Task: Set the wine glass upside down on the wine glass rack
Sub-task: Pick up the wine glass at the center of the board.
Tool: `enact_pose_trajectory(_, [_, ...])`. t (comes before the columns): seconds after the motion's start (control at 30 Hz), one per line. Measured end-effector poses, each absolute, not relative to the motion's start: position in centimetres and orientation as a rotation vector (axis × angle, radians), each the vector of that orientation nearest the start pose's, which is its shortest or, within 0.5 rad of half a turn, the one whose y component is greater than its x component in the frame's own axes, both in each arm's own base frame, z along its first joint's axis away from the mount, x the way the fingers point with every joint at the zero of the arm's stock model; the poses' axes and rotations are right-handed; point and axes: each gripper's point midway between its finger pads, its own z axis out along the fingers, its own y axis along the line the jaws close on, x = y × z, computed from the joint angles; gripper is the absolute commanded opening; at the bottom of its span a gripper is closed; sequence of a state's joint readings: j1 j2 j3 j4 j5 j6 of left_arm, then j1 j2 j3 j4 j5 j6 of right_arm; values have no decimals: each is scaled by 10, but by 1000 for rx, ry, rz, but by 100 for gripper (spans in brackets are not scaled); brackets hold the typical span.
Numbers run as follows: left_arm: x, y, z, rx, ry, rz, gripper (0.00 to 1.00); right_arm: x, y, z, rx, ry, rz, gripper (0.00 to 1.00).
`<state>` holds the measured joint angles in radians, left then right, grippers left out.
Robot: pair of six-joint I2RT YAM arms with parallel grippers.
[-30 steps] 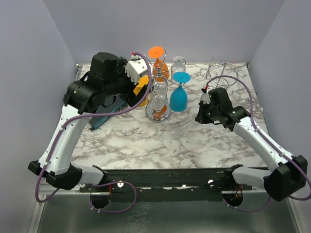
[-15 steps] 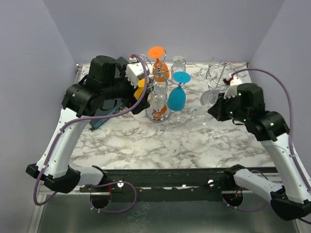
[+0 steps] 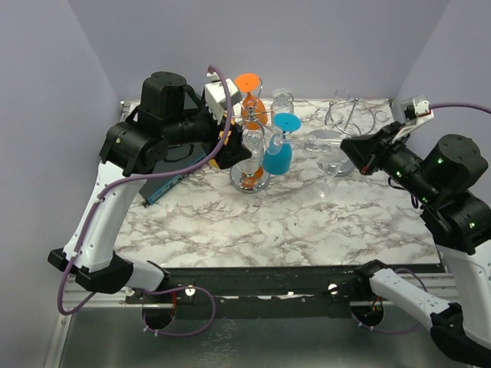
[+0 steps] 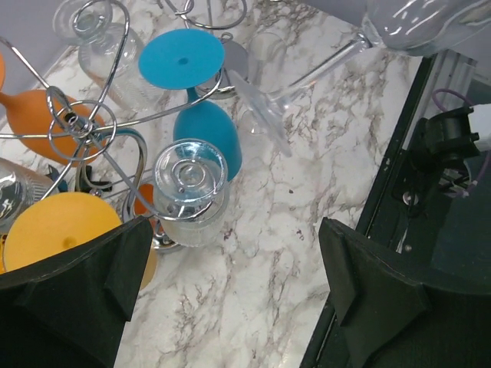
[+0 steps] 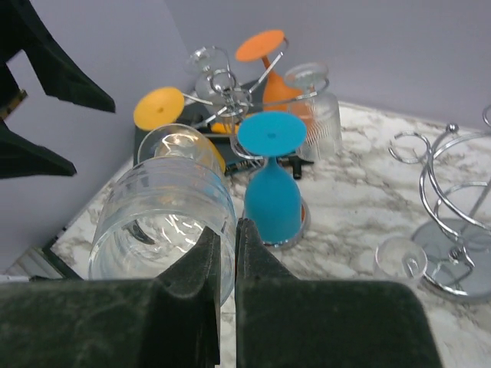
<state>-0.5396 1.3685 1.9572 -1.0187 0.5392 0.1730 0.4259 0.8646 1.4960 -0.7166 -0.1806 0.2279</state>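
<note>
Overhead, the right end effector (image 3: 349, 152) is raised off the bench (image 3: 253, 226) and clenched on a clear wine glass (image 3: 330, 153). The glass hangs in the air between the rack (image 3: 257, 184) at the back centre and a second rack (image 3: 349, 115) of wire loops at the back right. It is tilted rather than upright and sits on neither rack. A blue glass (image 3: 280, 153) hangs foot-up on the side of the rack nearest the held glass, and an orange glass (image 3: 252, 107) hangs behind it. The left end effector (image 3: 230, 153) hovers just beside the rack's left side. From the left wrist, its two dark fingers (image 4: 77, 284) stand far apart at the lower corners, released and gripping nothing. Beneath them the rack carries the blue glass, an inverted clear glass (image 4: 190, 192) and a yellow glass (image 4: 61, 222). The wine glass enters from the top right, its bowl at the edge and its stem slanting down-left to a foot near the blue glass. Whether the foot touches the rack cannot be told. From the right wrist, the fingers (image 5: 207, 261) are pressed almost together against the right wall of the ribbed bowl, which lies on its side with its mouth toward the camera. The rack stands beyond the bowl, close to it. A small clear glass (image 5: 399, 257) sits just beside the base of the second rack.
</note>
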Motion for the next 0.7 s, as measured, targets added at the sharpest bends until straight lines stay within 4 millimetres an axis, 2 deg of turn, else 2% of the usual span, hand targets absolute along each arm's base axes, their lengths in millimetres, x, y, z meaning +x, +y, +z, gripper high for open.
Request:
enact_pose_trajectory(0.2, [246, -265, 432, 1058, 1715, -820, 98, 234, 159, 471, -300, 1556, 711, 0])
enact_pose_trajectory(0.37, [257, -279, 438, 1066, 1688, -824, 95, 243, 169, 481, -300, 1511, 750, 0])
enact_pose_trajectory(0.5, [263, -281, 444, 1059, 1661, -811, 79, 240, 172, 491, -310, 1470, 780, 0])
enact_pose_trajectory(0.7, [265, -283, 447, 1073, 1628, -798, 44, 235, 178, 490, -329, 1438, 828, 0])
